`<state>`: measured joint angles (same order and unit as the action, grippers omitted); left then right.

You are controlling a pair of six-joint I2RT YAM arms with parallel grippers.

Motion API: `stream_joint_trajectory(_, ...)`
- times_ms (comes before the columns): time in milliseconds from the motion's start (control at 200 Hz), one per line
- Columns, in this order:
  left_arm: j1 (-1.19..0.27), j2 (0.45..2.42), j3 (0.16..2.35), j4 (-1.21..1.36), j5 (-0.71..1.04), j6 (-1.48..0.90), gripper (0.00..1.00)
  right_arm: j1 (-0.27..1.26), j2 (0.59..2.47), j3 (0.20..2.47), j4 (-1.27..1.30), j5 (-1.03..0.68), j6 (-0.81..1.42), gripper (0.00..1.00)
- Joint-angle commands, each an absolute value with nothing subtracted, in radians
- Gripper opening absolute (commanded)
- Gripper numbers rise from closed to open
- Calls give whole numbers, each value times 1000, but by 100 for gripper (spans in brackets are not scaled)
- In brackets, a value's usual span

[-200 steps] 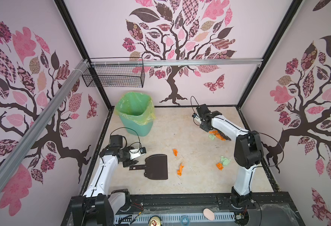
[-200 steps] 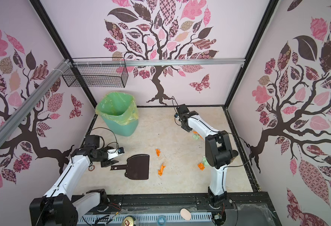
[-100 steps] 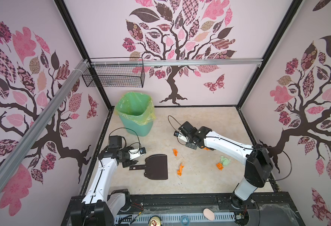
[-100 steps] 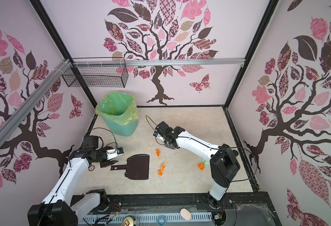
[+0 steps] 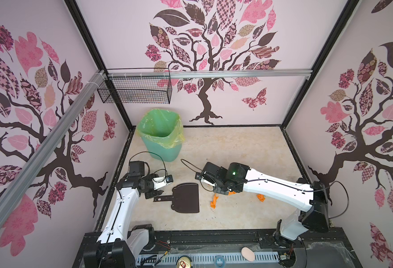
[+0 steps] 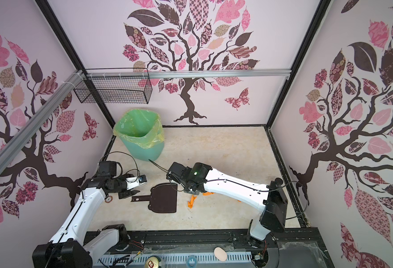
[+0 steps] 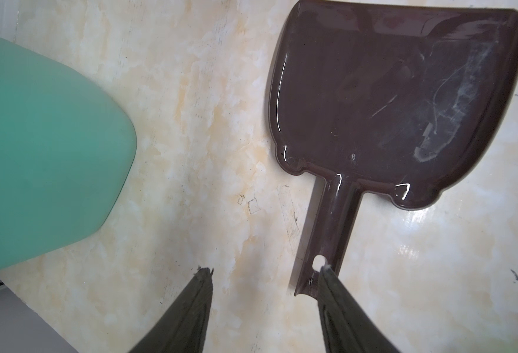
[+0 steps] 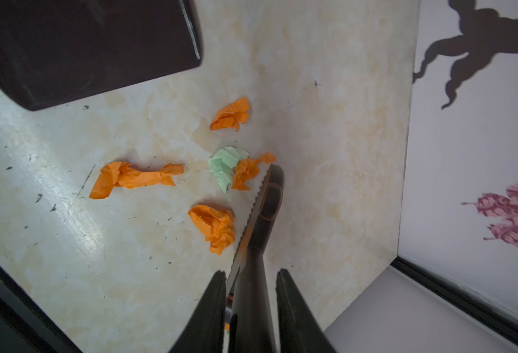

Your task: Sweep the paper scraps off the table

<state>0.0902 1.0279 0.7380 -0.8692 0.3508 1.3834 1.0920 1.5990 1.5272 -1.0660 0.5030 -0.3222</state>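
Several orange paper scraps (image 8: 135,180) and one pale green scrap (image 8: 225,166) lie close together on the beige table (image 5: 237,143), beside the open edge of a dark brown dustpan (image 5: 186,198). My right gripper (image 8: 250,272) is shut on a black and orange tool with a toothed edge (image 8: 264,207), whose tip touches the scraps. In both top views this arm covers most scraps; a few orange bits show. My left gripper (image 7: 265,270) stands open at the end of the dustpan handle (image 7: 340,220), one fingertip (image 7: 326,275) over it.
A teal bin with a green liner (image 5: 162,139) stands at the back left, close behind the left arm. A black wire basket (image 5: 135,89) hangs on the wall above it. A black frame edges the table (image 5: 295,150). Small items lie on the front ledge (image 5: 247,254).
My right arm has swung from the back right of the table toward the dustpan, bringing the tool and scraps with it. The left arm and dustpan have stayed put.
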Motion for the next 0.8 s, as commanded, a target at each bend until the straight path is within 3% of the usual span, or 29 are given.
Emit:
stream_joint_trajectory(0,93,1035,722,-870,350,1378,58,999,1595,1687,-1201,706,-131,0)
stream_joint_trajectory(230,94,1034,720,-873,369,1364,58,849,1640,1756,-1466,791,120,0)
stream_joint_trajectory(345,94,1031,705,-861,369,1367,58,834,1606,1639,-1425,845,112,0)
stream_joint_trajectory(605,94,1032,696,-850,362,1364,58,689,1645,1619,-1403,877,153,0)
stream_joint_trajectory(795,94,1052,694,-845,379,1358,58,656,1706,1705,-1404,761,246,0)
